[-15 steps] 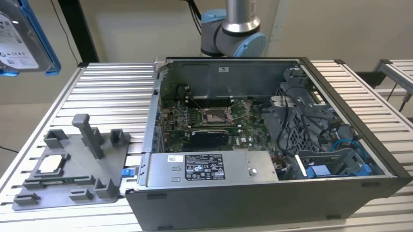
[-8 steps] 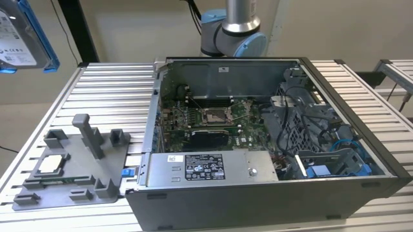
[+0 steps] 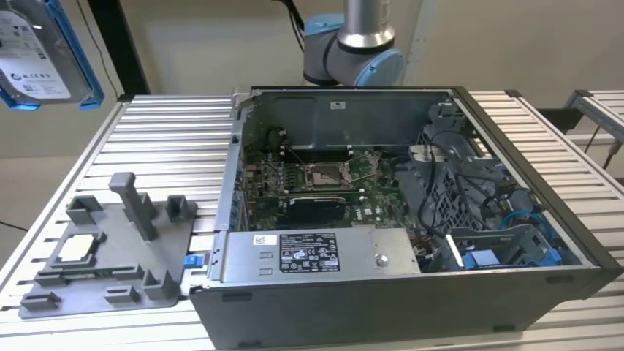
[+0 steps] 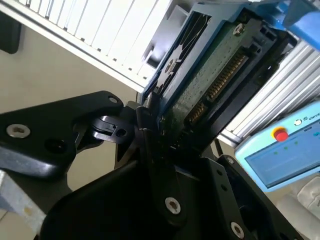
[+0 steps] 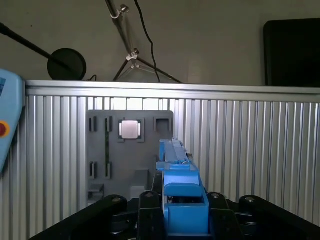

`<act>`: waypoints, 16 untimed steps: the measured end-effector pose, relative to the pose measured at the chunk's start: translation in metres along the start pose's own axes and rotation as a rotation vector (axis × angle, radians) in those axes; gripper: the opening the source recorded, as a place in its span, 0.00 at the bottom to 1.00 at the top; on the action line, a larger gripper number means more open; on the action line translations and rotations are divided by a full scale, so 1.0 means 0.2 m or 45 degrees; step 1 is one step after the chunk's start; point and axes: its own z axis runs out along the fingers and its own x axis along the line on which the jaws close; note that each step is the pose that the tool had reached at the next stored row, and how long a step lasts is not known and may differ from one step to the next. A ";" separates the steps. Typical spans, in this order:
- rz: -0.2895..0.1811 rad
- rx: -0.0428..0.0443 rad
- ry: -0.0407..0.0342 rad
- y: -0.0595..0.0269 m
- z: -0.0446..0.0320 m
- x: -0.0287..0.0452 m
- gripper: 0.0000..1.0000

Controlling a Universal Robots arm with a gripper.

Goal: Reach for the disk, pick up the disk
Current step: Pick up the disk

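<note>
You are looking at a slatted metal table [image 3: 166, 124] that is carrying everything. The computer case [image 3: 410, 307] is lying on its side in the middle with its cover off. That way its insides are facing up, where a claw can come at them from above. The arm [image 3: 353, 55] is rising from behind the case's far wall.

Just beside the case, on the exterior view's left, a grey holder [image 3: 107, 285] is sitting flat. Its posts and pockets are pointing up, I judge to take parts one at a time.

The disk [image 3: 44, 51] is not resting in the case. It is hanging in the air, well apart from the case toward the exterior view's left and high above the table. Judged from that, the pick-up is as good as done.

The claw [image 5: 184, 212] is clenched on the disk. In the first wrist view its black fingers [image 5: 149, 215] are pressing from either side of the blue frame and holding the disk edge-on. I take it that this is sparing the label face and the green circuit-board face from the squeeze. In the second wrist view I cannot tell whether the pads are biting on the frame or on the metal body.

The small silver chip [image 5: 129, 129] is sitting in a pocket of the holder, on the side away from the case, untouched.
</note>
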 end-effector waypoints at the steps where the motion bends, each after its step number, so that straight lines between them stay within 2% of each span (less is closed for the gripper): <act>1: 0.000 0.000 0.0001 -0.017 -0.001 0.000 0.00; 16: 0.000 -0.003 0.0000 -0.253 -0.011 0.001 0.00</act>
